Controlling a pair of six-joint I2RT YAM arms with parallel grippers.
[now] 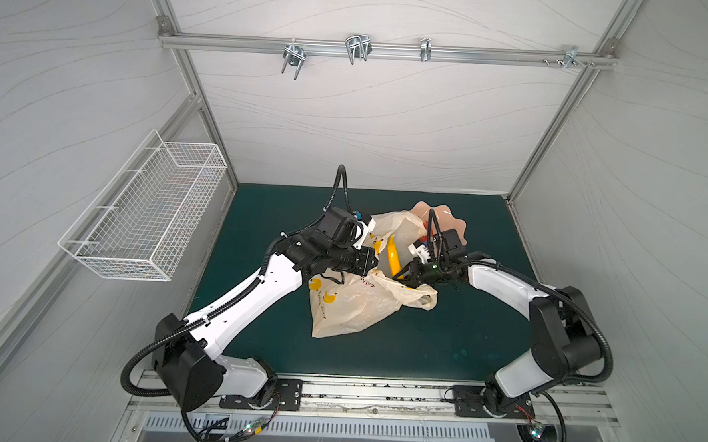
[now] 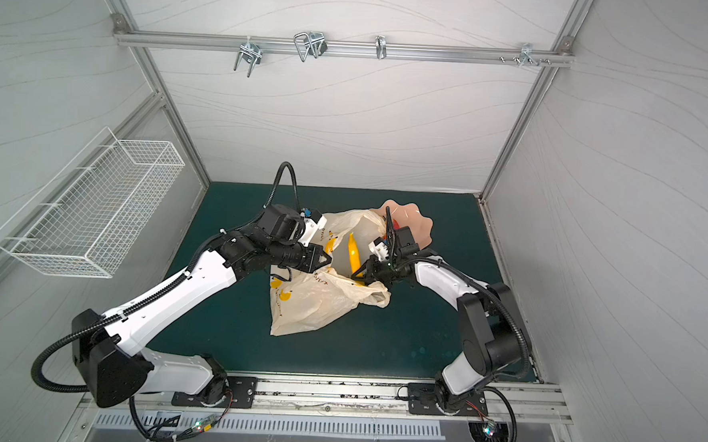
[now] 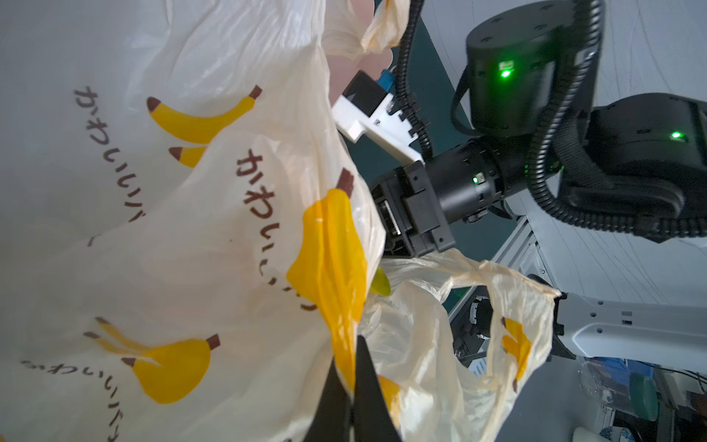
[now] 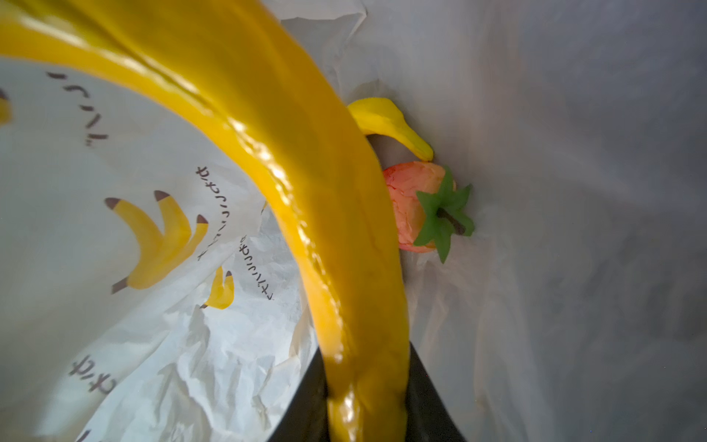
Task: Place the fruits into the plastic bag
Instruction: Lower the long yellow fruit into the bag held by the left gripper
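The cream plastic bag [image 1: 347, 309] [image 2: 306, 307] with printed bananas lies on the green mat, its mouth held up. My left gripper [image 1: 377, 258] [image 2: 329, 259] [image 3: 350, 356] is shut on a pinch of the bag's rim. My right gripper [image 1: 401, 274] [image 2: 358, 274] [image 4: 365, 367] is shut on one end of the long yellow banana [image 1: 392, 253] [image 2: 352, 253] [image 4: 290, 183], which reaches into the bag's mouth. Deep inside the bag lie a red strawberry [image 4: 409, 206] with a green top and the end of another yellow fruit [image 4: 386, 118].
The wavy pink dish [image 1: 448, 218] [image 2: 416, 221] stands just behind the right wrist, partly hidden by it. A white wire basket [image 1: 149, 215] hangs on the left wall. Metal hooks [image 1: 357, 47] sit on the rail at the back wall.
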